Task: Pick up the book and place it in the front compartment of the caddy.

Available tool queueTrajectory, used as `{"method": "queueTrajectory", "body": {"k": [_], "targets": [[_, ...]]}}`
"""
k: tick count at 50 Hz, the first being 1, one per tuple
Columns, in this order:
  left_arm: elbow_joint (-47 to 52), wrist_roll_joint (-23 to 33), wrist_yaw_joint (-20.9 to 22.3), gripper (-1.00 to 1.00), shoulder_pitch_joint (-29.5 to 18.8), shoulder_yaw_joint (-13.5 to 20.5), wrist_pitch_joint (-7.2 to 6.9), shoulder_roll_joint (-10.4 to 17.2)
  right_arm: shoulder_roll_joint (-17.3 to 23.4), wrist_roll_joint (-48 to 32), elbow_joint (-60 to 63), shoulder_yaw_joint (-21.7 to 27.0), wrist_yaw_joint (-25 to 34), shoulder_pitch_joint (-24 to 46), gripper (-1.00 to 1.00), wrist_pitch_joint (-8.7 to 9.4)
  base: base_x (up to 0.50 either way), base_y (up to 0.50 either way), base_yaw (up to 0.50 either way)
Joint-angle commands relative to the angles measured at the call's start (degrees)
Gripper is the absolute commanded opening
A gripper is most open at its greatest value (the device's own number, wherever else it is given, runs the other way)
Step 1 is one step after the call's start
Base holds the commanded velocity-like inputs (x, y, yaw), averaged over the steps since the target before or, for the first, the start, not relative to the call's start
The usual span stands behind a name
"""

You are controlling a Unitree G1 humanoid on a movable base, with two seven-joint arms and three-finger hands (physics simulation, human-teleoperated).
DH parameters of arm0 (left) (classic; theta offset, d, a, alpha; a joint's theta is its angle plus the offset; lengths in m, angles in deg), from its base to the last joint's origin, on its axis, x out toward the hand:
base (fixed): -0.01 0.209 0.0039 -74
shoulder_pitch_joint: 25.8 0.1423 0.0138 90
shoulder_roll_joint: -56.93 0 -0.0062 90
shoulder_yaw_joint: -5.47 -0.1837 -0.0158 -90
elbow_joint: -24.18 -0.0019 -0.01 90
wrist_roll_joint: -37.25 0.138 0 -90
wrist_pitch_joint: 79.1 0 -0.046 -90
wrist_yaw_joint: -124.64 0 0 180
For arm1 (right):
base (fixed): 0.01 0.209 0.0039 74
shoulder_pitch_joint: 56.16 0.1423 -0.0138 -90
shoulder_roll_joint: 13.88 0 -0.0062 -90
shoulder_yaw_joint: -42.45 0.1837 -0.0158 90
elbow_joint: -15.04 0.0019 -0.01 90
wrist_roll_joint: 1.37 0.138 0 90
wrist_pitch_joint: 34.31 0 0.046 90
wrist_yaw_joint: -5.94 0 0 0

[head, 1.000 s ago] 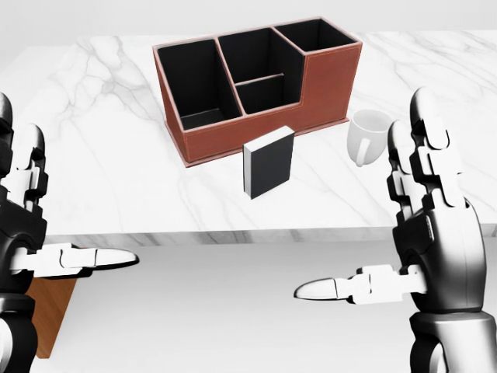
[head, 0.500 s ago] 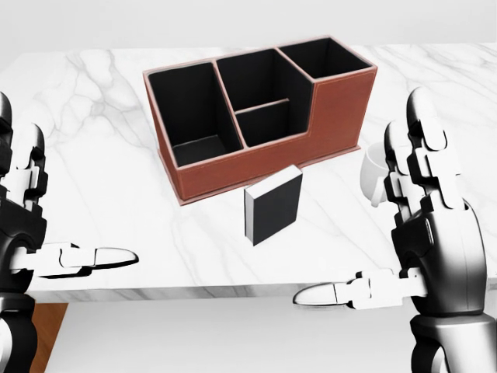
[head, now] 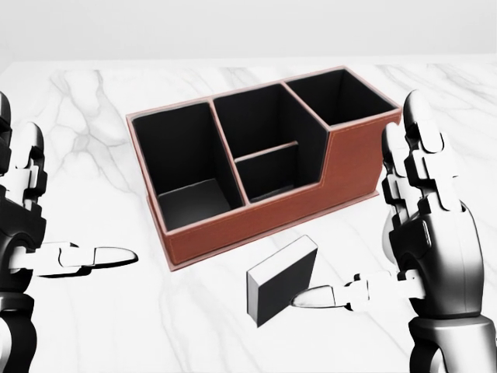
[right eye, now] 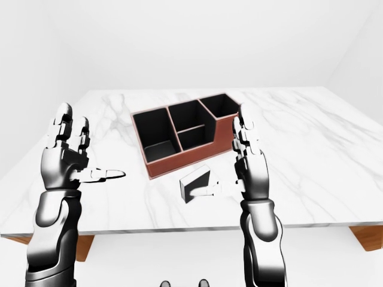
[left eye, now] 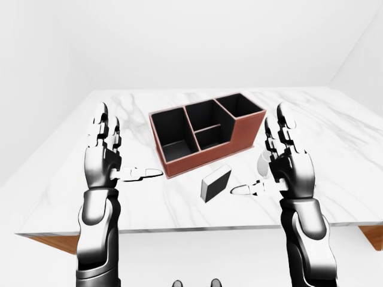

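Observation:
The book [head: 283, 281], dark-covered with white page edges, stands on edge on the marble table [head: 93, 326], just below the caddy in the head view. The brown caddy [head: 256, 225] has black compartments: a wide one at left, a split middle pair and a tall one at right. My right hand [head: 404, 233] is open and upright at the right. Its thumb tip overlaps the book's lower right corner in the head view, while the left-eye view shows a small gap. My left hand [head: 46, 217] is open at the far left, well apart from both.
A white mug [left eye: 261, 166] stands right of the caddy, mostly hidden behind my right hand. The table's near edge [left eye: 179, 229] runs across the lower left-eye view, with brown wood [left eye: 374, 237] showing beneath its corners.
The camera has moved toward the table: caddy and book slid down the head view and look larger, the table edge left the picture. Both hands keep their pose.

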Motion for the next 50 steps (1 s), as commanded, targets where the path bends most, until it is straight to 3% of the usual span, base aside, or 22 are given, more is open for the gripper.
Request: {"method": "queueTrajectory", "body": {"k": [1, 13, 40, 50], "targets": [[0.17, -0.13, -0.07, 1.00, -0.07, 0.04, 0.00, 0.05, -0.01, -0.07, 0.14, -0.04, -0.04, -0.01, 1.00, 0.00, 0.50, 0.00, 0.00], [0.63, -0.25, -0.15, 1.00, -0.29, 0.10, 0.00, 0.16, -0.11, 1.44, 0.91, 0.13, 0.69, -0.19, 1.00, 0.00, 0.32, 0.00, 0.00], [0.44, -0.07, -0.08, 1.00, 0.15, -0.07, 0.00, -0.04, 0.05, 0.20, 0.45, 0.11, 0.49, -0.03, 1.00, 0.00, 0.50, 0.00, 0.00], [0.12, -0.11, -0.03, 1.00, 0.04, 0.01, 0.00, 0.02, 0.04, -0.28, 0.53, -0.20, -0.07, 0.24, 1.00, 0.00, 0.01, 0.00, 0.00]]}}
